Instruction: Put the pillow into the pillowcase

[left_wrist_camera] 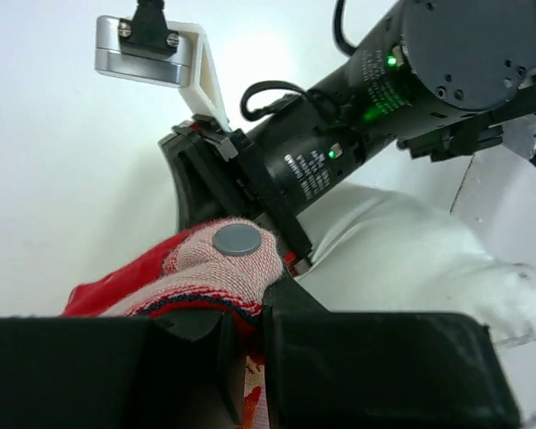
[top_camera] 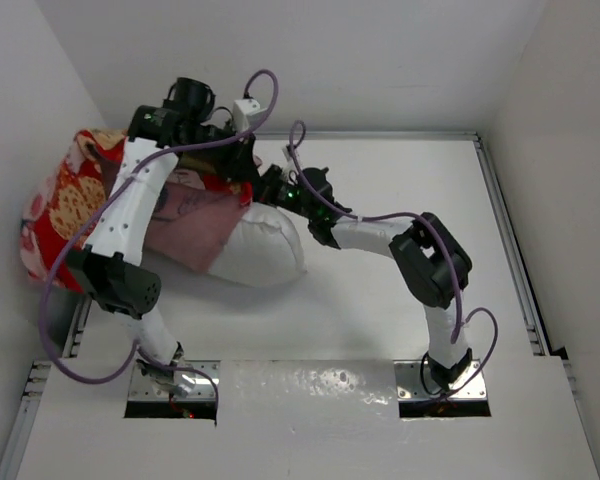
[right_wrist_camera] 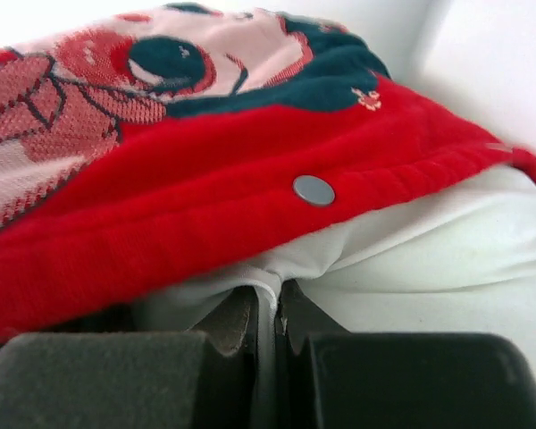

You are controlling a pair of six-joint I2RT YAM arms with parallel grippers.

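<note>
The white pillow [top_camera: 265, 250] lies left of the table's middle, its left part under the red cartoon-print pillowcase [top_camera: 65, 200], whose pinkish inner flap [top_camera: 195, 225] is turned back over it. My left gripper [left_wrist_camera: 248, 340] is shut on the pillowcase's hem by a grey snap button [left_wrist_camera: 237, 239]. My right gripper [right_wrist_camera: 272, 313] is shut on a fold of the pillow's white fabric [right_wrist_camera: 411, 259], just under the pillowcase's red hem [right_wrist_camera: 205, 206] with its snap [right_wrist_camera: 314, 189]. In the top view both grippers meet near the pillow's upper edge [top_camera: 270, 185].
White walls close in at the left, back and right. The pillowcase bulges against the left wall [top_camera: 20, 120]. A metal rail [top_camera: 510, 250] runs along the table's right side. Both arms meet at the pillow's upper edge.
</note>
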